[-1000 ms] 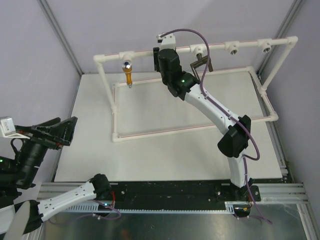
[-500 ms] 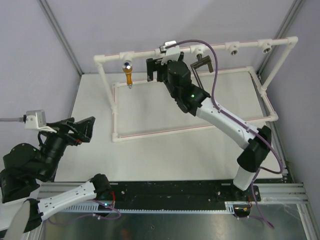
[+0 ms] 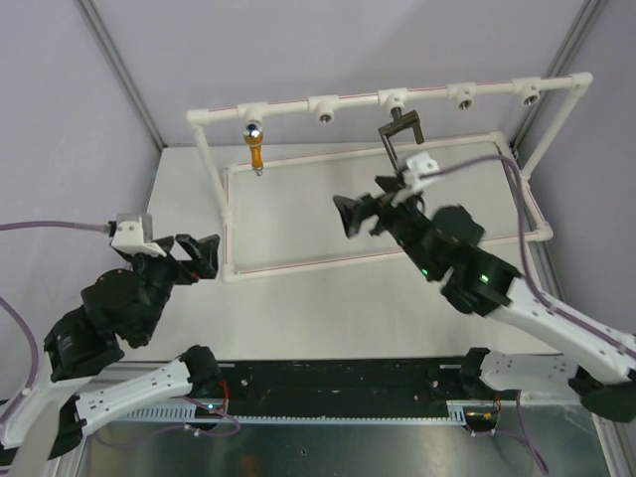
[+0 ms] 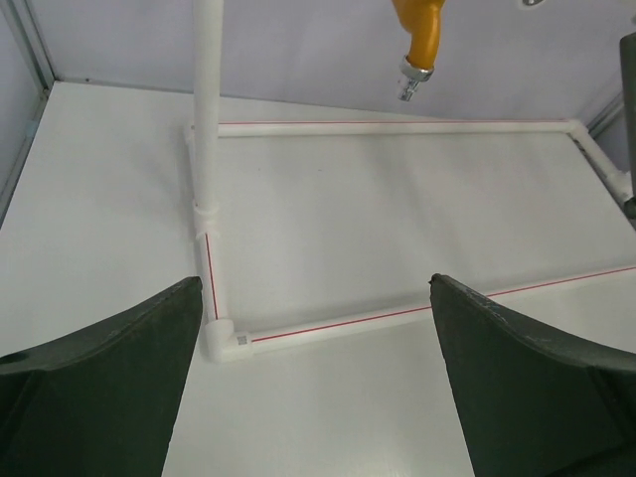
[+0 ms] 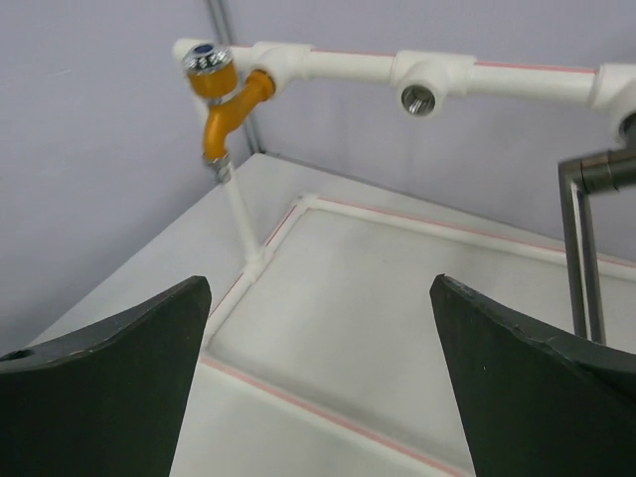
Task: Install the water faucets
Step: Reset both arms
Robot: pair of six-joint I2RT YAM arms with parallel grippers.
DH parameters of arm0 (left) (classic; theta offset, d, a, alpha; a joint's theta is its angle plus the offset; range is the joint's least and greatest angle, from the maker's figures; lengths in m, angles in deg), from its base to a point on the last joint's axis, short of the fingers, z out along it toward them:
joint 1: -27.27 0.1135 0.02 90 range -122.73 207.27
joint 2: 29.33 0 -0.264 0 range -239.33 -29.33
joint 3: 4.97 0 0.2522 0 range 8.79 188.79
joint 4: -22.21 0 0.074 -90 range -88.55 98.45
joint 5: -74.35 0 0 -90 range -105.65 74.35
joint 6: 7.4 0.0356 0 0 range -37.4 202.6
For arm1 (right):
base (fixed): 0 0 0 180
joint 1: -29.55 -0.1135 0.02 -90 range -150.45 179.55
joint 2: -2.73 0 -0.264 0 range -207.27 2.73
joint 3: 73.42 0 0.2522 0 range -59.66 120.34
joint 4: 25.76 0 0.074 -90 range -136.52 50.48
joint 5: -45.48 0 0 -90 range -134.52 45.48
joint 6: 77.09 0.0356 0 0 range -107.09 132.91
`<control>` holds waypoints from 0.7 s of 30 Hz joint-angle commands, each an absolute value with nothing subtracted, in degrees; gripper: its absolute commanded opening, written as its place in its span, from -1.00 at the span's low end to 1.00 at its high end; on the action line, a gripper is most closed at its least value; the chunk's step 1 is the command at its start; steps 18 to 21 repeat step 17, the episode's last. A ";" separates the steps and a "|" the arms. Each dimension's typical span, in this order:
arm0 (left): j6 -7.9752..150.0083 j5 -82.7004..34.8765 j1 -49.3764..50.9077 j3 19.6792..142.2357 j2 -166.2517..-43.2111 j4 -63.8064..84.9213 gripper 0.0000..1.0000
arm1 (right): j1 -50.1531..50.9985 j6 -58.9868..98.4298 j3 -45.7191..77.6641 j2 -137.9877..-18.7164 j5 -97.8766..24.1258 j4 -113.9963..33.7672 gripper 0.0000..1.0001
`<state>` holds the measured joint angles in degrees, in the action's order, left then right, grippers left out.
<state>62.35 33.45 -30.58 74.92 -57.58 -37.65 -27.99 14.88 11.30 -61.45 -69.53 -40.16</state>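
**At the far rail: both taps hang in place, right arm backs off**

**Top external view.** A second ago the right gripper (image 3: pixel 364 211) stood against the far rail of the white pipe frame (image 3: pixel 288 105), just left of the black tap (image 3: pixel 400 134). Now it sits back over mid-table, jaws spread wide and empty. The black tap stays hanging from the rail's third socket, and the orange-brass tap (image 3: pixel 256 149) hangs unmoved from the leftmost socket. The left gripper (image 3: pixel 194 258) has swung in from beyond the table's (image 3: pixel 298 224) left edge to the frame's near left corner, fully open and holding nothing.

**Left wrist view.** The left gripper (image 4: pixel 316 288) shows only bare table and the frame's corner between its parted fingers. The orange-brass tap's spout (image 4: pixel 419 35) hangs far ahead.

**Right wrist view.** The right gripper (image 5: pixel 320 283) is likewise spread wide with nothing between its fingers. It faces the orange-brass tap (image 5: pixel 221 99) at far left, an empty socket (image 5: pixel 417 96), and the black tap's arm (image 5: pixel 586 238) at right.

The release suggests that both faucets are installed. How tightly they are threaded cannot be told.
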 commanded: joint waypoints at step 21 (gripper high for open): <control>57.44 37.97 -30.39 57.89 -50.44 -29.81 0.99 | -34.88 25.59 -23.10 -22.06 -81.44 -53.24 0.99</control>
